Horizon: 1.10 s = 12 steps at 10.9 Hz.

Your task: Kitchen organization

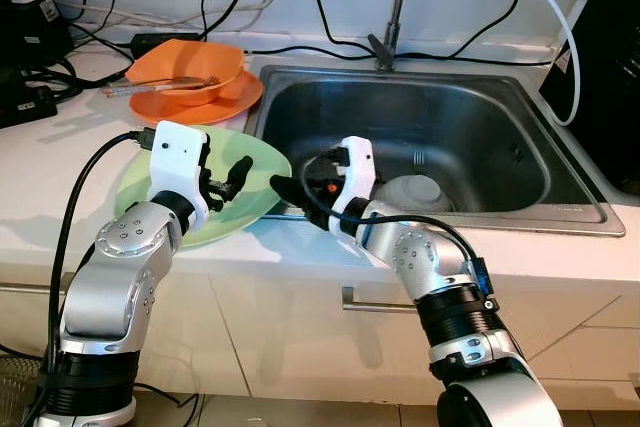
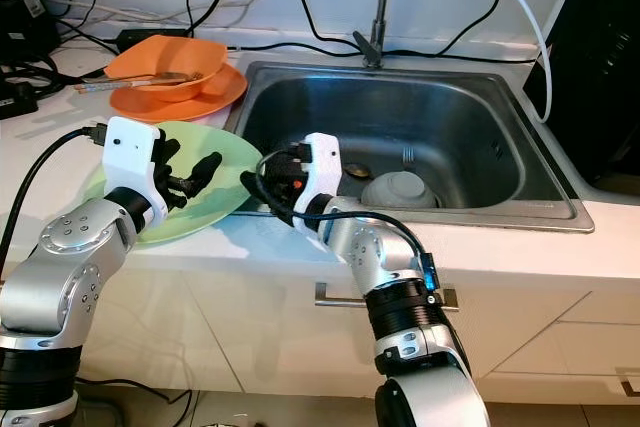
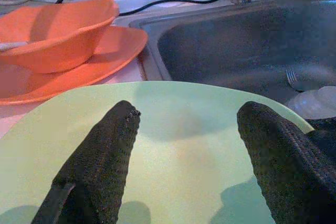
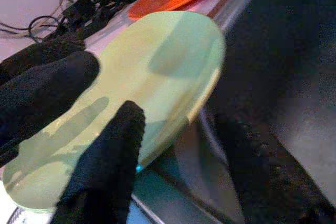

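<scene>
A pale green plate (image 1: pixel 256 161) lies on the white counter just left of the sink (image 1: pixel 470 112), its right edge reaching over the sink's rim. My left gripper (image 1: pixel 230 179) hovers low over the plate's middle, fingers spread open (image 3: pixel 189 116) with the plate's face (image 3: pixel 178 150) beneath them. My right gripper (image 1: pixel 288 189) is at the plate's right edge by the sink rim. It is open, and in the right wrist view the plate's rim (image 4: pixel 207 95) lies between its two fingers (image 4: pixel 107 166).
An orange bowl (image 1: pixel 190 67) holding a utensil sits on an orange plate (image 1: pixel 238 99) at the back of the counter. In the sink are an overturned white bowl (image 1: pixel 415 192) and a fork (image 1: pixel 418 157). The faucet (image 1: pixel 395 7) and cables stand behind.
</scene>
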{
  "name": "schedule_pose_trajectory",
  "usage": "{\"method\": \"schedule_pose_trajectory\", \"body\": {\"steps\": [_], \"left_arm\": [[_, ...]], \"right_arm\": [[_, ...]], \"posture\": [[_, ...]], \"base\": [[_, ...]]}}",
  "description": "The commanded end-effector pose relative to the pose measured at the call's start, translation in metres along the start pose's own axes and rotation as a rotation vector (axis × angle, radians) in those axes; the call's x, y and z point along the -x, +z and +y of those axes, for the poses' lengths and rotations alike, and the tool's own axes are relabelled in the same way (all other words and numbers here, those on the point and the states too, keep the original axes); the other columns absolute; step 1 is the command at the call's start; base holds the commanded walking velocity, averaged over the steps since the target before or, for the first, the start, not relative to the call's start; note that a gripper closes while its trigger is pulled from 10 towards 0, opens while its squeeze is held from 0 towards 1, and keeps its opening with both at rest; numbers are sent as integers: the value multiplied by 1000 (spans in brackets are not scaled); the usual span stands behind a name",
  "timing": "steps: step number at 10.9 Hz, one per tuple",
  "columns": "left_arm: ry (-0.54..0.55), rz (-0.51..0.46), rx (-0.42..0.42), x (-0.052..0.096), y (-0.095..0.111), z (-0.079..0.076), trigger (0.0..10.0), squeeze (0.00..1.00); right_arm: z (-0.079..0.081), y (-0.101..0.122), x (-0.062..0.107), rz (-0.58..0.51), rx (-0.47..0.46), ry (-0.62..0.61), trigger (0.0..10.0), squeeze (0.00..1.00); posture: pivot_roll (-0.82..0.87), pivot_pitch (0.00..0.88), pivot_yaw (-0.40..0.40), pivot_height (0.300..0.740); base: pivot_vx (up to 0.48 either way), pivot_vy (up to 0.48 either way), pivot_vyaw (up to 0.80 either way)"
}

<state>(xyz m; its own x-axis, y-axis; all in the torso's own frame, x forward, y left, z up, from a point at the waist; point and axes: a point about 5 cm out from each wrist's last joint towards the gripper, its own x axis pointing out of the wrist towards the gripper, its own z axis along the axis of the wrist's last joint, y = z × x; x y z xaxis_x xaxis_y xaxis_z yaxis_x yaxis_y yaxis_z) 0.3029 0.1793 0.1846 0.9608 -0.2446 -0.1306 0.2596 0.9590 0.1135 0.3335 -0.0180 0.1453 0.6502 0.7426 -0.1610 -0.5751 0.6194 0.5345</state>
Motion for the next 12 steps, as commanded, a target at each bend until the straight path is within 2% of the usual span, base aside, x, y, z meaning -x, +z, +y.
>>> {"method": "schedule_pose_trajectory", "body": {"steps": [1,12], "left_arm": [[-2,-16,-18,0,6,-2,10000,0],[0,-23,-27,-2,6,-3,10000,0]], "right_arm": [[21,-8,-12,18,-20,61,0,0],[14,-7,-12,2,-9,35,0,0]], "posture": [[189,0,-14,740],[188,0,-11,740]], "base": [[0,0,0],[0,0,0]]}}
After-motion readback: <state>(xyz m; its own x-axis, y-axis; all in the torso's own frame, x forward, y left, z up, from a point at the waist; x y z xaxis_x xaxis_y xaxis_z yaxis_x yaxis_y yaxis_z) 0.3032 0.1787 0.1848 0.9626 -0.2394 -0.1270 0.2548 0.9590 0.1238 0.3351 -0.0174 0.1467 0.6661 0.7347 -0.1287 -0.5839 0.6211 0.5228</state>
